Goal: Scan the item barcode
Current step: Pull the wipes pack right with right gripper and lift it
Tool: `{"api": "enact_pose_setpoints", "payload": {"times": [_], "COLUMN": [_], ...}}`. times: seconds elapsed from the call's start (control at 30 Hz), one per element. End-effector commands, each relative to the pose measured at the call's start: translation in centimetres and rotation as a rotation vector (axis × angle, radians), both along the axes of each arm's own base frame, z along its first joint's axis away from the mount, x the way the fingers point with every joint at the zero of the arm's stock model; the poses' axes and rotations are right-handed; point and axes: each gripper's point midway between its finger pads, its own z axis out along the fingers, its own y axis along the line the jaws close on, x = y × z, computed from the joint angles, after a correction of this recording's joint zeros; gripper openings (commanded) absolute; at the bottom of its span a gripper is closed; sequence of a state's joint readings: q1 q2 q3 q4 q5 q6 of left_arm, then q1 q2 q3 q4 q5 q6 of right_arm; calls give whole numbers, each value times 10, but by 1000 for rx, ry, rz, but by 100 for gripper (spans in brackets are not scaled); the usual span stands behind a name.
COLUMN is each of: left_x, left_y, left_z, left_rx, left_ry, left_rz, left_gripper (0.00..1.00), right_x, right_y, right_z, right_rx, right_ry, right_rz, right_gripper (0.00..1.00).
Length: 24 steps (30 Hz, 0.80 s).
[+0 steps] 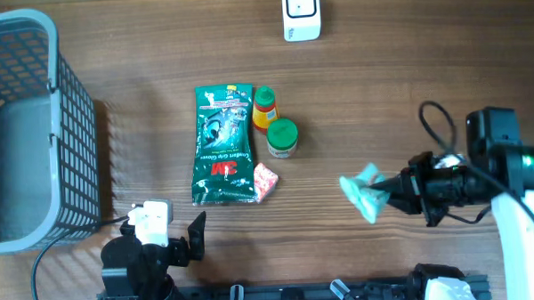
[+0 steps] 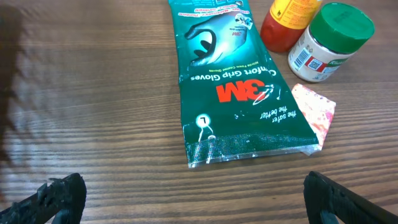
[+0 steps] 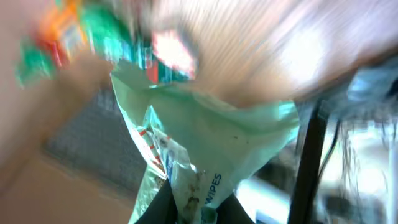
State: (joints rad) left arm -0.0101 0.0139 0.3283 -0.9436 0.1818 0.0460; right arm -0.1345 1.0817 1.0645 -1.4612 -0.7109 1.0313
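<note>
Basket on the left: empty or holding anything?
Empty as far as visible: overhead, the basket shows only bare grey floor; left part cropped.

Brown wooden table [image 1: 406, 65]. Grey plastic mesh basket [image 1: 69, 94] far left. Small white scanner unit [image 1: 301, 13] at top edge. Centre: dark green foil glove packet [image 1: 222, 144] lying flat. An orange bottle with green cap [image 1: 265, 108] and a green-lidded jar [image 1: 282, 138] sit just beside its right edge, a small pink sachet [image 1: 265, 181] at its lower right corner. Right gripper [image 1: 389, 192] clamps a pale green soft packet [image 1: 365, 191], well apart from the cluster. Left gripper [image 1: 163, 229] at bottom, jaws spread, holding nothing.
</note>
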Motion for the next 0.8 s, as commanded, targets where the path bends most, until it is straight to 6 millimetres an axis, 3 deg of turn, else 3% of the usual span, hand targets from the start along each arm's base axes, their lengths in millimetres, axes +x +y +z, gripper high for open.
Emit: {"api": "enact_pose_setpoints", "payload": {"times": [0.0, 0.1, 0.3, 0.63, 0.77], "left_x": [0, 0, 0, 0, 0], "left_y": [-1, -1, -1, -1, -1], "left_z": [1, 1, 1, 1, 1], "left_rx": [-12, -12, -12, -12, -12], "left_ry": [-4, -4, -4, -4, -4], "left_rz": [0, 0, 0, 0, 0], "left_gripper": [100, 100, 100, 100, 100], "right_x": [11, 30, 68, 110, 150], "right_y": [-70, -82, -87, -78, -77], "right_z": [-21, -17, -16, -56, -66], "right_rx": [-388, -435, -409, -325, -283], "right_ry": [38, -37, -103, 8, -63], "right_rz": [-339, -396, -455, -440, -438], "right_gripper": [4, 4, 4, 4, 4]}}
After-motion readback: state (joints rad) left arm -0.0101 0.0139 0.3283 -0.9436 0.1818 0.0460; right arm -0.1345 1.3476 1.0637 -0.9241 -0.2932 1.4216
